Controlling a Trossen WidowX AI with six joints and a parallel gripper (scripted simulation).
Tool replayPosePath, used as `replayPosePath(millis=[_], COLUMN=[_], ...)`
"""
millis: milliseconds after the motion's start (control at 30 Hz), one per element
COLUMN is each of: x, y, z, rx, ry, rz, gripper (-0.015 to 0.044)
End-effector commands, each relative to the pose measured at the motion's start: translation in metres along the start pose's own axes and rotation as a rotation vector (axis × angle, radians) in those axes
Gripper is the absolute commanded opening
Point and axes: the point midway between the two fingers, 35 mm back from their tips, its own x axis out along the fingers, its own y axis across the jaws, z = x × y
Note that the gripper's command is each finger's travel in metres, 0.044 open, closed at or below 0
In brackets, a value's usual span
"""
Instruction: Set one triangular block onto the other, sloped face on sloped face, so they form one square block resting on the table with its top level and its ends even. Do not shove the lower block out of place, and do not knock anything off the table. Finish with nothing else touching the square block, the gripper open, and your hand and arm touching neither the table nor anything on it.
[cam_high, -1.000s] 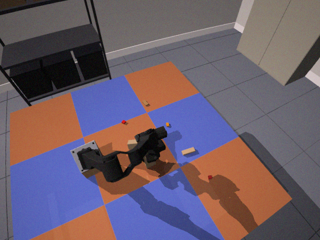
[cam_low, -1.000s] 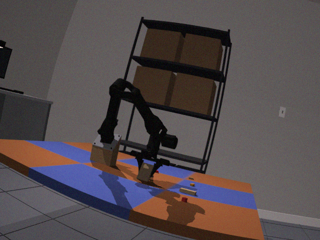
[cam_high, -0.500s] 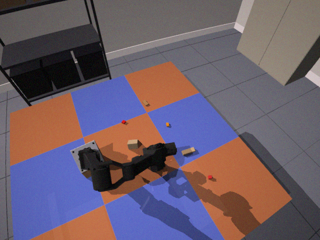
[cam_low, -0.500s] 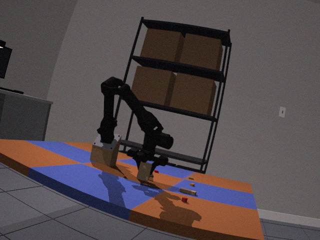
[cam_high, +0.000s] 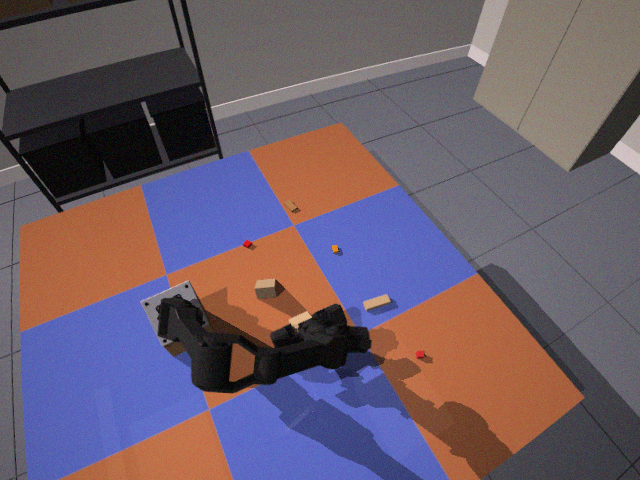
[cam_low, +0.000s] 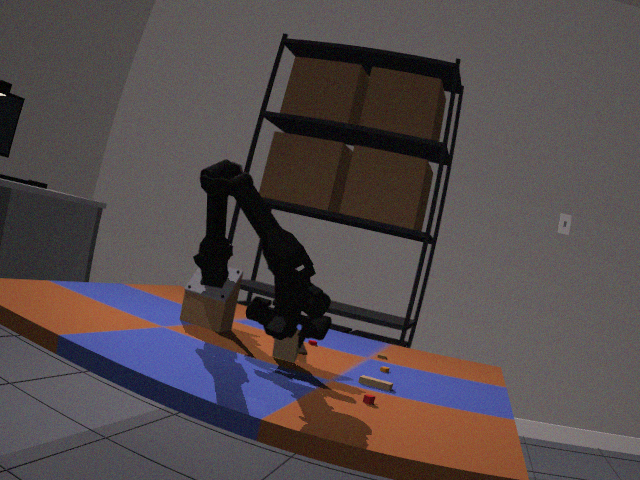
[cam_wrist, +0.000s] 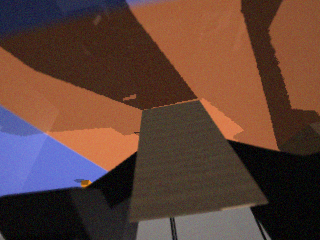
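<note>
My gripper (cam_high: 305, 326) (cam_low: 290, 333) (cam_wrist: 178, 147) is shut on one triangular block (cam_high: 299, 318) (cam_low: 285, 350) (cam_wrist: 185, 160), with a black finger on each side. In the wrist view this block shows a broad grey-brown face; in the top view only its pale end shows beside the fingers. Its lower end is at or just above the table; the exact gap cannot be told. The other triangular block (cam_high: 266, 287) stands apart on the central orange square, between the arm's base and the orange cube. In the exterior view it is mostly hidden behind the held block.
A pale plank (cam_high: 376, 302) (cam_low: 375, 382) lies right of the gripper, with a red cube (cam_high: 420, 354) (cam_low: 368, 399) beyond. Another red cube (cam_high: 247, 243) (cam_low: 312, 343), an orange cube (cam_high: 335, 249) (cam_low: 384, 369) (cam_wrist: 86, 183) and a small brown block (cam_high: 291, 206) (cam_low: 382, 357) lie farther back.
</note>
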Motion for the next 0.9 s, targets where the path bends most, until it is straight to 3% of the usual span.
replayPosePath(millis=[0,167,200,700,867], x=[-0.0046,-0.0081,-0.005,-0.005,-0.005], y=[0.0014,0.0013,0.0,0.0,0.0], z=[0.0046,0.0132,0.0102,0.0102,0.0102], rx=[-0.005,-0.006,-0.001,-0.001,-0.001], ry=[0.092,0.222,0.156,0.156,0.156], rz=[0.007,0.007,-0.001,-0.001,-0.001], gripper=[0.0,0.0,0.0026,0.042,0.044])
